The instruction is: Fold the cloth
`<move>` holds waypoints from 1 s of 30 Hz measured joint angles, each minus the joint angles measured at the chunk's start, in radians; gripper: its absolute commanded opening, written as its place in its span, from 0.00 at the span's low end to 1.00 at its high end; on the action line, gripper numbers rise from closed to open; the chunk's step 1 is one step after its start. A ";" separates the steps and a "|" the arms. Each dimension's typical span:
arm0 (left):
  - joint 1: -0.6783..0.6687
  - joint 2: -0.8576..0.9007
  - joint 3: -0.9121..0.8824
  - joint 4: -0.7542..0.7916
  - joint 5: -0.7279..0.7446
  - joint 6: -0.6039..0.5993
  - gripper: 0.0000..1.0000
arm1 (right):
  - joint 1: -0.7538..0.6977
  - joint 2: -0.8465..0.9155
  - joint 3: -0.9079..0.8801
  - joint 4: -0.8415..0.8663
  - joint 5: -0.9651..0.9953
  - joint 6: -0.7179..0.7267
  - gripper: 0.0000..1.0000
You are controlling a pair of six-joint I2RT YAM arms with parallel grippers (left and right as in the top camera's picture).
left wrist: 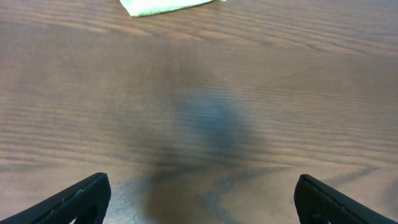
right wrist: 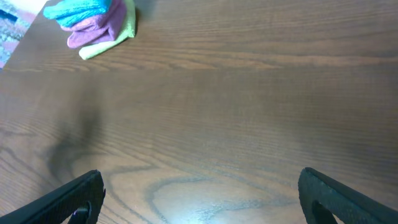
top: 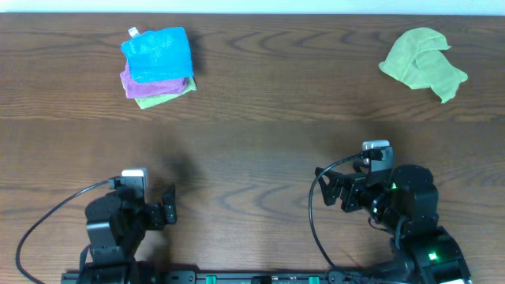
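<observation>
Both grippers, left gripper (left wrist: 202, 202) and right gripper (right wrist: 202, 196), hang empty with fingers spread wide over the brown wood-grain table (top: 260, 118). Overhead shows the crumpled yellow-green cloth (top: 422, 61) whole at 1 o'clock, and at 11 o'clock the white tag (top: 134, 32) on the folded sky-blue microfibre cloth (top: 158, 54), which tops a purple cloth (top: 128, 82) and a second yellow-green cloth (top: 160, 98). Right wrist sees that stack side-on at 11 o'clock, while left wrist catches only a pale green cloth edge (left wrist: 165, 6) at 12 o'clock.

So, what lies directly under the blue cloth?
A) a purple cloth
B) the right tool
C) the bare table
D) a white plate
A: the blue cloth rests on a purple cloth, with a green cloth lowest in the pile.
</observation>
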 measured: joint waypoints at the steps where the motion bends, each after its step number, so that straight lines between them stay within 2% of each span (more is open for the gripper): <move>1: 0.000 -0.030 -0.016 0.002 0.000 0.019 0.96 | 0.000 0.000 0.000 0.000 0.000 0.000 0.99; 17: -0.039 -0.149 -0.038 -0.158 -0.098 0.159 0.95 | 0.000 0.000 0.000 0.000 0.000 0.000 0.99; 30: -0.045 -0.240 -0.038 -0.227 -0.146 0.174 0.95 | 0.000 0.000 0.000 0.000 0.000 0.000 0.99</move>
